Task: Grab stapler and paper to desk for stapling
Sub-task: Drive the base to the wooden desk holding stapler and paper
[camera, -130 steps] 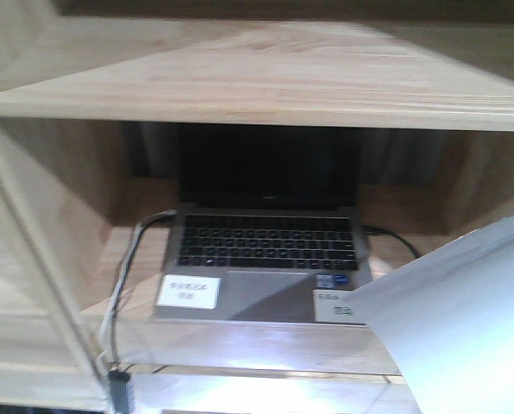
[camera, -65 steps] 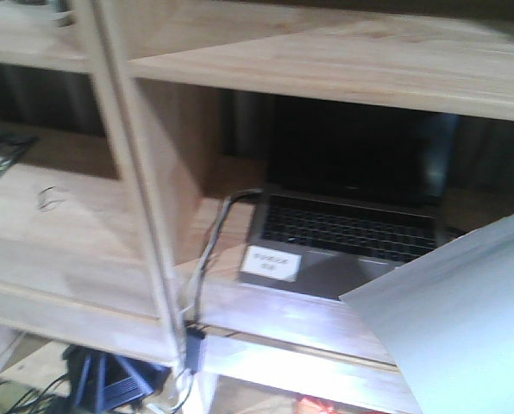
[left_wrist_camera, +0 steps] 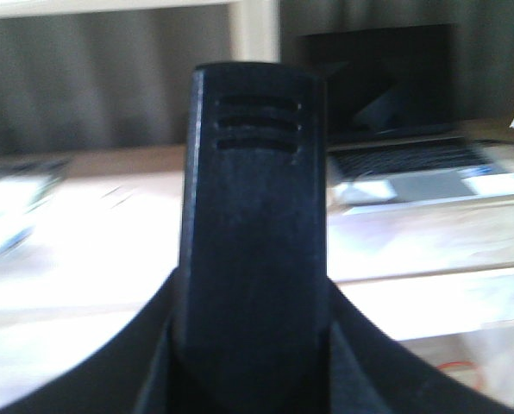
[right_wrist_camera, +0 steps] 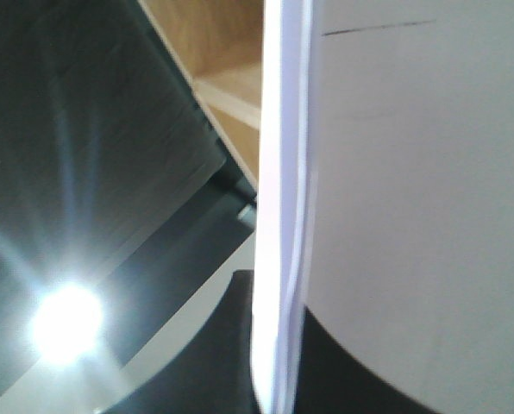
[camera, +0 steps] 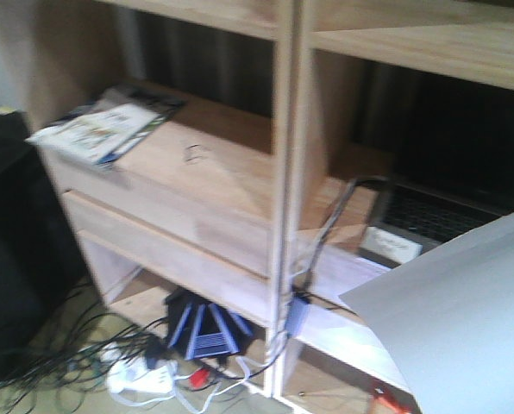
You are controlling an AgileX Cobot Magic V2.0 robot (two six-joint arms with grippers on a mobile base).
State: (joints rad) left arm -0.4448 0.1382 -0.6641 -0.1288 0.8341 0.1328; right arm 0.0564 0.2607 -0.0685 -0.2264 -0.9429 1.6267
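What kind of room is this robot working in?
Probably an office or workroom: a wooden shelf unit holds an open laptop and magazines, with what looks like a router and tangled cables beneath it. Sheets of paper are held up at the right.

Wooden shelf (camera: 197,185) holds an open laptop (camera: 429,211) with a white label (camera: 399,248); magazines (camera: 102,125) lie at its left end. Beneath it: blue device (camera: 203,326), white power strip (camera: 141,377), tangled cables (camera: 50,354) on the floor.
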